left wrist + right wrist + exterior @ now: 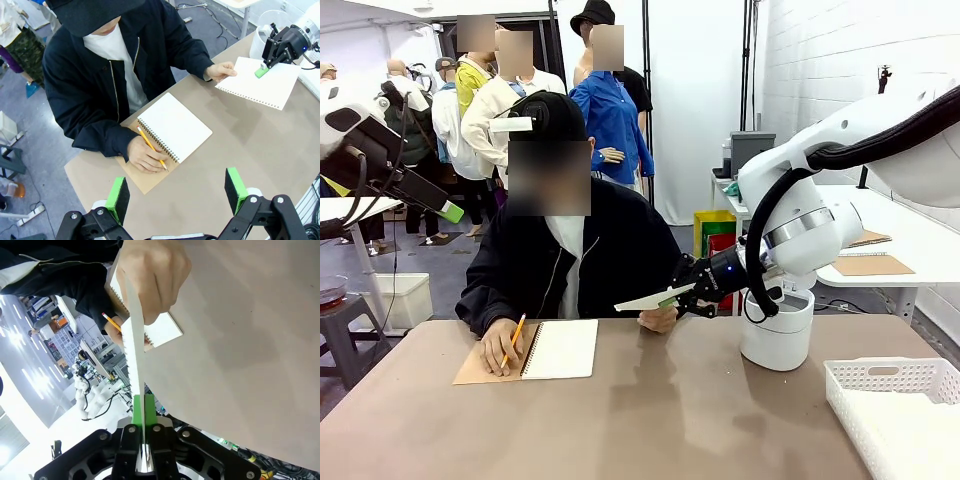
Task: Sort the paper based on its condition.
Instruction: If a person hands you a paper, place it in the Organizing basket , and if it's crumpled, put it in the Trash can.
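One flat white paper (pixel 260 81), perforated edge, betw. right claw (pixel 261 71) pads.

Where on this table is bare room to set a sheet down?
Bare tabletop runs along the near edge, between the notebook and the white basket. It is crowded at the far edge, where the right claw and the person's hand both hold the sheet.
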Robot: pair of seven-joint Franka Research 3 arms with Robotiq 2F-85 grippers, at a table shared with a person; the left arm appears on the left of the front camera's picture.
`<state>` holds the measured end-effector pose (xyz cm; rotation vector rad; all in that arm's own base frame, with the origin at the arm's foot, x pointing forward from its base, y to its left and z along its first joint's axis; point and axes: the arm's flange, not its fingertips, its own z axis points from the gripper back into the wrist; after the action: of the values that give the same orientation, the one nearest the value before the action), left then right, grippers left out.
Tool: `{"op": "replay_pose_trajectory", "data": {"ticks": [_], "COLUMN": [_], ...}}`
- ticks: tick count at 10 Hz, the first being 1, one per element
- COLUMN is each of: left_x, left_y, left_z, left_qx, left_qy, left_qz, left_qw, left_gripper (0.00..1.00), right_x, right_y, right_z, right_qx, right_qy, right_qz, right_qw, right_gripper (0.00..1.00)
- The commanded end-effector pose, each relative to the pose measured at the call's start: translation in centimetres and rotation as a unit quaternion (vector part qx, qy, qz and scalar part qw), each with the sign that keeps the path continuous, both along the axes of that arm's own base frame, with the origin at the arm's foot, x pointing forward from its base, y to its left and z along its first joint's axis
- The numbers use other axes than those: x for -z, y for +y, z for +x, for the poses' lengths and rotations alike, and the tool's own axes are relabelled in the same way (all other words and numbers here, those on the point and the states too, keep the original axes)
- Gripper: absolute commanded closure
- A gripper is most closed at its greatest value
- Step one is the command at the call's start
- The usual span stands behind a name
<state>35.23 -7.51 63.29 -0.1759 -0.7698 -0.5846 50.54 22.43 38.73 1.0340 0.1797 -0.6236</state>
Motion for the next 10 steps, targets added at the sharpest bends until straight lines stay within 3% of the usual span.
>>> {"op": "replay_pose_trajectory", "data": {"ticks": [1, 4, 10], "left_x": [-0.1, -0.1, -0.1], "left_y": [0.1, 0.1, 0.1], "left_z": [0.0, 0.0, 0.0], "left_qx": [-0.002, -0.002, -0.002], "left_qy": [-0.003, -0.003, -0.003], "left_qz": [-0.001, -0.001, -0.001], "left_qw": [1.0, 1.0, 1.0], "left_gripper": [0.0, 0.0, 0.0], "right_x": [-0.5, -1.9, -12.9], "right_y": [-0.3, -0.3, -1.9], "right_z": [-0.1, -0.2, -0.3], "right_qx": [-0.006, -0.016, -0.043], "right_qy": [-0.002, -0.016, -0.058], "right_qz": [0.015, 0.015, -0.031], "right_qw": [1.0, 1.0, 0.997], "right_gripper": [1.0, 1.0, 1.0]}}
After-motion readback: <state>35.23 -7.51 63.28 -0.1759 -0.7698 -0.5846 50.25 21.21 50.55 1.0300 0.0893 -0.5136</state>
